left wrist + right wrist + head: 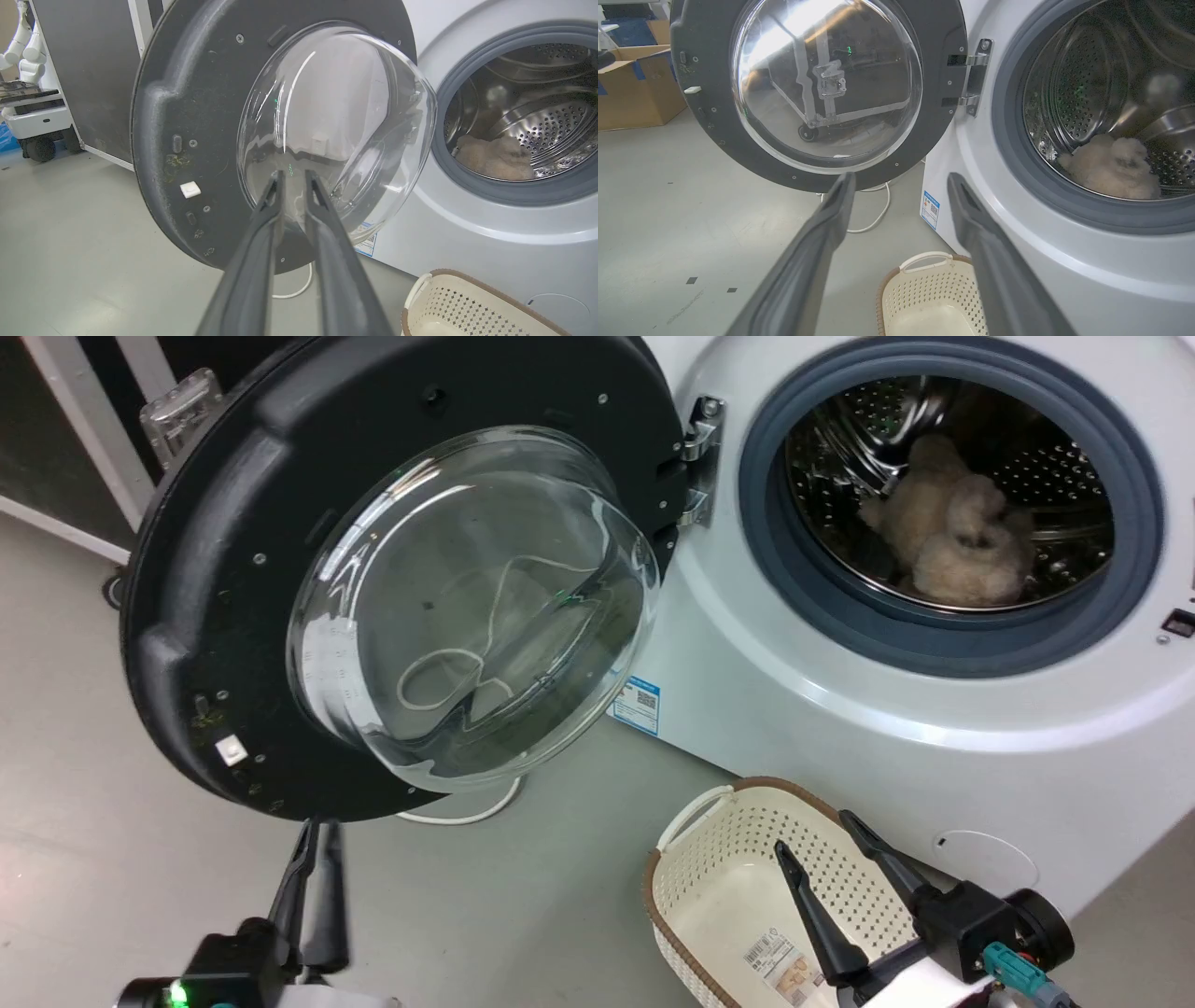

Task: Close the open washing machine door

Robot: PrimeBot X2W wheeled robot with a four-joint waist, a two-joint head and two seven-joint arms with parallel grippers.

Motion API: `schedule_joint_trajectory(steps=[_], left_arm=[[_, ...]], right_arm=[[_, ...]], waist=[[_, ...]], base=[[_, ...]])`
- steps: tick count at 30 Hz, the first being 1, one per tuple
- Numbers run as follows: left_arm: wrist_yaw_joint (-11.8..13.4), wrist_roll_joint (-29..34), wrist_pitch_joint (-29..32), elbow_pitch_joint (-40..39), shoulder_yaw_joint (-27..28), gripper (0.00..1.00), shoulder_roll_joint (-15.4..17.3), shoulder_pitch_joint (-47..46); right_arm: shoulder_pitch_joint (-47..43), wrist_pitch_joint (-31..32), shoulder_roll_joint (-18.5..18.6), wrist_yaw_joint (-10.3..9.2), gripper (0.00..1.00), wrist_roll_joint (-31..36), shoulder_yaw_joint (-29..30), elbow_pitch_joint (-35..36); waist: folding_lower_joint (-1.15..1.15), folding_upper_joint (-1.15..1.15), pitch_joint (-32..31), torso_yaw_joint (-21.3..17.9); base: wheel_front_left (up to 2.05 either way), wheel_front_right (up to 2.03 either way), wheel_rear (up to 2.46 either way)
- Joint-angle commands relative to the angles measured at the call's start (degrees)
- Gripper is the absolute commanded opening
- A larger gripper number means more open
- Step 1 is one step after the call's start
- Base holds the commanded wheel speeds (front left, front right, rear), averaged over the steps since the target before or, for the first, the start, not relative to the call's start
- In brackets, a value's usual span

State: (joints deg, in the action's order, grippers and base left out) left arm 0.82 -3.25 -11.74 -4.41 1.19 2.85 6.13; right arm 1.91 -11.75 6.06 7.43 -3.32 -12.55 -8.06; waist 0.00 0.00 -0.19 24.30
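Hovering just below the washing machine door (215, 569) bottom rim, left claw (319, 829) nearly together | right claw (812, 833) gaping apart | best pushing free edge steadily toward drum (1027, 429)

Washing machine door (401, 579) swung open, left gripper (317, 827) narrowed just below its black rim, right gripper (812, 833) spread over cream laundry basket (680, 889)

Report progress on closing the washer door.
Done: nothing; the door stands wide open on its hinge. In hand: left gripper, fingers close together, points up at the door's lower rim; right gripper hangs open over the basket. Left: swing the door shut.
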Motion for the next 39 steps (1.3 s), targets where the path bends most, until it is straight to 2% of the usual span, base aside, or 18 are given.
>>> schedule_joint_trajectory(steps=[1,8,9,10,11,12,13,17,20,24,31,34,39], left_arm=[[-0.1,-0.7,-0.7,-0.9,0.3,0.00,0.0,0.6],[-0.1,-3.4,-1.4,-4.9,2.3,0.00,0.0,-0.3],[-0.1,-4.8,-1.5,-5.8,2.9,0.00,0.0,-0.8],[0.1,-10.2,-1.8,-7.7,4.8,0.00,0.0,-2.3],[0.1,-10.2,-1.8,-7.7,4.8,0.00,0.0,-2.3],[-1.3,-12.0,-2.0,-9.1,7.2,0.00,0.1,-4.2],[-1.3,-12.0,-2.0,-9.1,7.2,0.00,0.1,-4.2],[-4.3,-16.7,-2.5,-9.7,12.0,0.00,1.6,-10.2],[-5.8,-20.7,-2.0,-8.5,15.2,0.00,6.2,-16.1],[-6.4,-26.3,1.9,-4.3,20.4,0.00,13.4,-24.5],[-3.1,-40.6,17.1,12.7,27.0,0.00,20.3,-37.7],[0.0,-48.1,24.8,20.1,29.8,0.00,20.4,-42.1],[3.3,-53.9,32.8,29.6,32.4,0.00,22.8,-45.6]], right_arm=[[0.2,-0.7,0.4,0.05,1.00,-0.4,-0.2,-0.3],[-0.4,-1.4,0.6,0.05,1.00,-0.4,0.2,-0.3],[-0.6,-1.5,0.6,0.05,1.00,-0.3,0.3,-0.3],[-0.9,-1.8,0.5,0.05,1.00,-0.1,0.4,-0.3],[-0.9,-1.8,0.5,0.05,1.00,-0.1,0.4,-0.3],[-1.3,-2.0,0.6,0.05,1.00,0.2,0.3,-0.2],[-1.3,-2.0,0.6,0.05,1.00,0.2,0.3,-0.2],[-2.3,-2.5,0.7,0.05,1.00,0.6,0.6,-0.1],[-2.8,-2.8,0.9,0.05,1.00,1.1,1.2,0.3],[-2.4,-3.2,1.4,0.06,1.00,1.4,1.4,1.0],[-1.4,-3.2,3.3,0.06,1.00,1.2,0.6,1.5],[-0.7,-3.2,4.1,0.06,1.00,0.9,0.5,1.6],[-0.1,-3.2,5.6,0.06,1.00,0.6,-0.1,1.6]], waist=[[0.00,0.00,0.0,0.5],[0.00,0.00,0.1,2.0],[0.00,0.00,0.1,2.3],[0.00,0.00,0.1,2.8],[0.00,0.00,0.1,2.8],[0.00,0.00,0.2,3.1],[0.00,0.00,0.2,3.1],[0.00,0.00,0.3,3.7],[0.00,0.00,1.1,3.4],[0.00,0.00,3.0,1.8],[0.00,0.00,6.5,-1.8],[0.00,0.00,7.5,-3.2],[0.00,0.00,8.9,-4.9]], base=[[0.00,0.00,0.00],[0.00,0.00,0.00],[0.00,0.00,0.00],[0.00,0.00,0.00],[0.00,0.00,0.00],[0.00,0.00,0.00],[0.00,0.00,0.00],[0.00,0.00,0.00],[0.00,0.00,0.00],[0.00,0.00,0.00],[0.00,0.00,0.00],[0.00,0.00,0.00],[0.00,0.00,0.00]])
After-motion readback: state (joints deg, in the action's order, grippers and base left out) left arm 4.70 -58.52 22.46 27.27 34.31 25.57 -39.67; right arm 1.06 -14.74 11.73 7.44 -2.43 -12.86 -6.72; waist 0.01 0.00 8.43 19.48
